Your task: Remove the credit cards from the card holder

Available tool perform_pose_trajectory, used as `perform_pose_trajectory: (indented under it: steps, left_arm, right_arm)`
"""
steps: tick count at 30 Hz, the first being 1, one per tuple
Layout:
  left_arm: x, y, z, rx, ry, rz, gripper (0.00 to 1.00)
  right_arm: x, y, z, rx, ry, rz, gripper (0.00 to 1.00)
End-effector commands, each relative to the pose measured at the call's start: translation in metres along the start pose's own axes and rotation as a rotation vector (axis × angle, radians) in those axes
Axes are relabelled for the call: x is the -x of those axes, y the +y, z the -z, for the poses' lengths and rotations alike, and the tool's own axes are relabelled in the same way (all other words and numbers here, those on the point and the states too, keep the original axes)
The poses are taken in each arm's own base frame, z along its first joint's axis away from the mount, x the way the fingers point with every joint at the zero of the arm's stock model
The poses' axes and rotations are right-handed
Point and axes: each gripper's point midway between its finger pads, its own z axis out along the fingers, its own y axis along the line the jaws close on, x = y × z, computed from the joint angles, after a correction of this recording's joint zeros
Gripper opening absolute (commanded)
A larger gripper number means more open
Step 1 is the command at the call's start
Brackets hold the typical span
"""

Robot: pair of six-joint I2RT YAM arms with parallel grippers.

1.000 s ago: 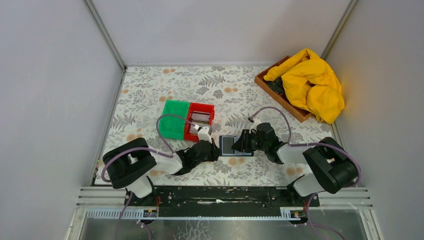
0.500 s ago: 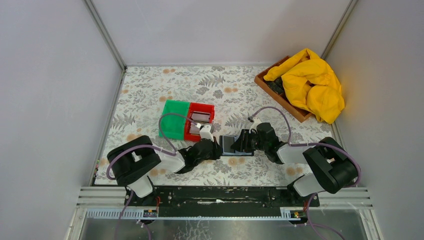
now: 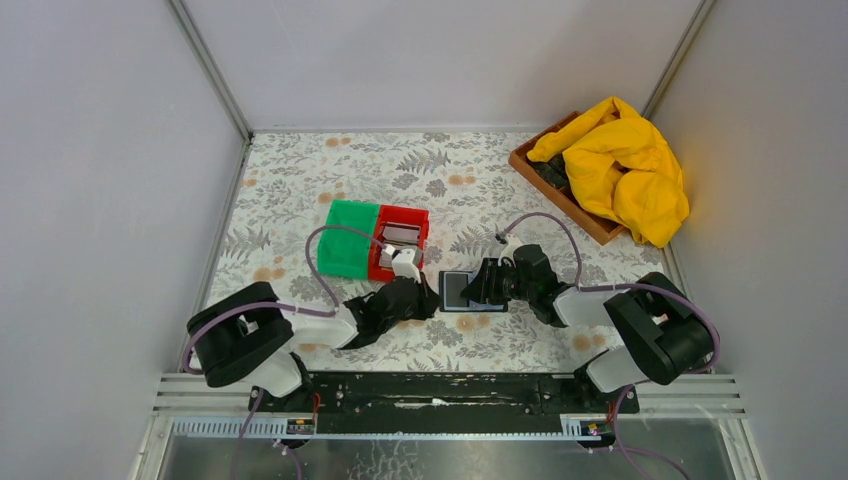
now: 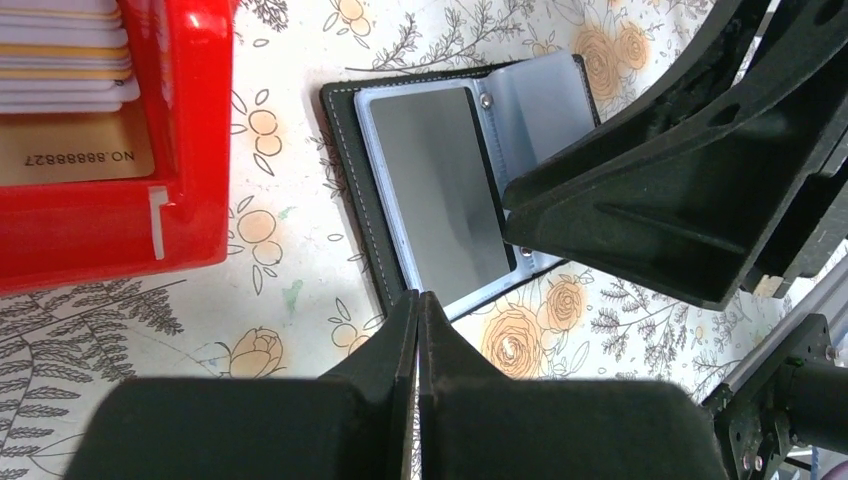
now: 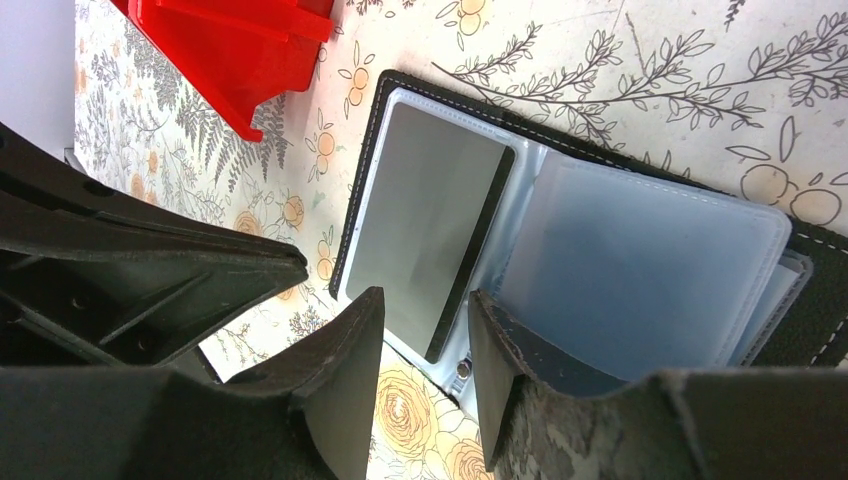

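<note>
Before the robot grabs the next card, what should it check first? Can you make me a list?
1. Black fold-open card holder lies open on the table: ok.
2. Dark shiny plastic card sits in its sleeve, ready to pull: ok.
3. Right claw is open, a finger on each side of that card's edge: ok.
4. Right claw touching the card yet: cannot tell.
5. Left claw, shut, pinning the holder down: cannot tell.
6. Red plastic bin close by, cards already inside: ok.
</note>
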Motion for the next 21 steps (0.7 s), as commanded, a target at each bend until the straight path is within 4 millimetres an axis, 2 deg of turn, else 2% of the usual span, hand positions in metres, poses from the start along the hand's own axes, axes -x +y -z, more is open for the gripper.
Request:
perform_pose_trajectory:
  steps: [1,4,9,21]
  left_arm:
    - [0.007,-0.011,-0.002,-0.06,-0.016,-0.002,0.0]
    - [0.007,-0.016,-0.009,-0.076,0.0,0.001,0.0]
    - [-0.001,-0.011,-0.021,-0.063,0.032,-0.001,0.0]
    - [-0.012,-0.002,-0.029,-0.055,0.069,0.011,0.0]
  right_arm:
    - [0.005,-0.003,-0.003,-0.008,-0.007,0.012,0.45]
    - [0.005,-0.003,-0.003,-0.008,-0.007,0.011,0.45]
    - [0.005,-0.003,-0.003,-0.007,-0.008,0.011,0.45]
    - [0.005,-0.003,-0.003,-0.001,-0.006,0.01,0.45]
